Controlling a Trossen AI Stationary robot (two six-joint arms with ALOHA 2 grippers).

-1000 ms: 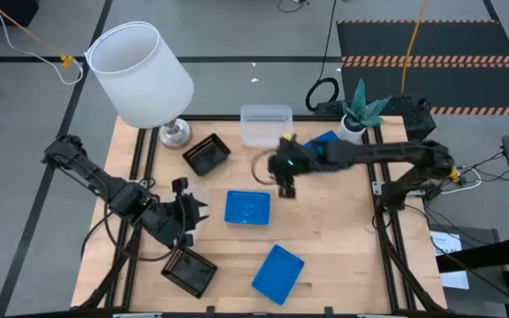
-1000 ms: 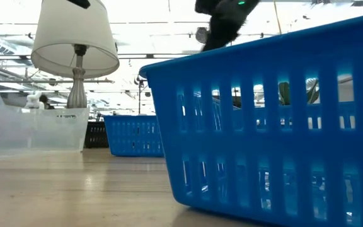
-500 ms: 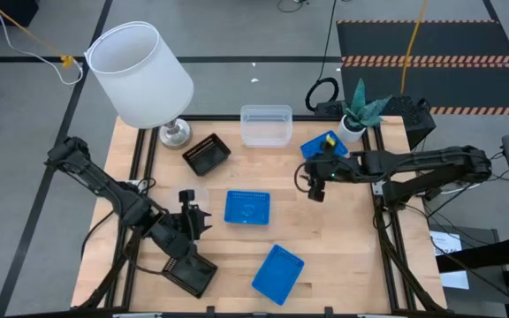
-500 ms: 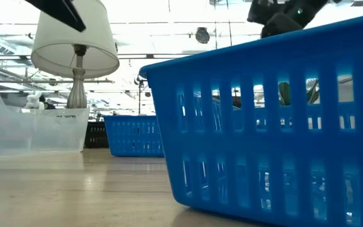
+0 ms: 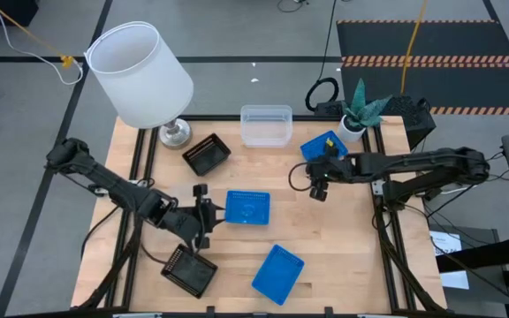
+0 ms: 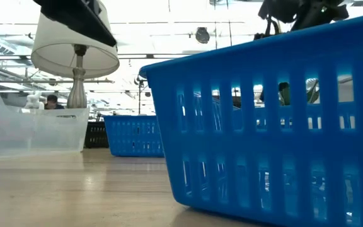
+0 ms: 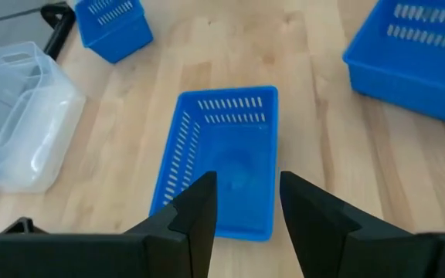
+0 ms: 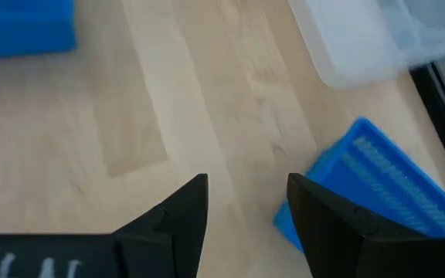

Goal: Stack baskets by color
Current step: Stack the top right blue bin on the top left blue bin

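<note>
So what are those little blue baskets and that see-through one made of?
The middle blue basket looks like moulded plastic: one even bright colour, a slight sheen, neat rows of slots in the walls. The clear basket seems a cloudy, translucent plastic, since the wooden table shows faintly through it. Neither can be told for certain.

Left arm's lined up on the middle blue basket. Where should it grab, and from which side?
Judging by its pose, grip the short end wall of the blue basket nearest the open left gripper, coming down from above: it lies flat, open side up, rim exposed, one finger inside, one outside.
</note>
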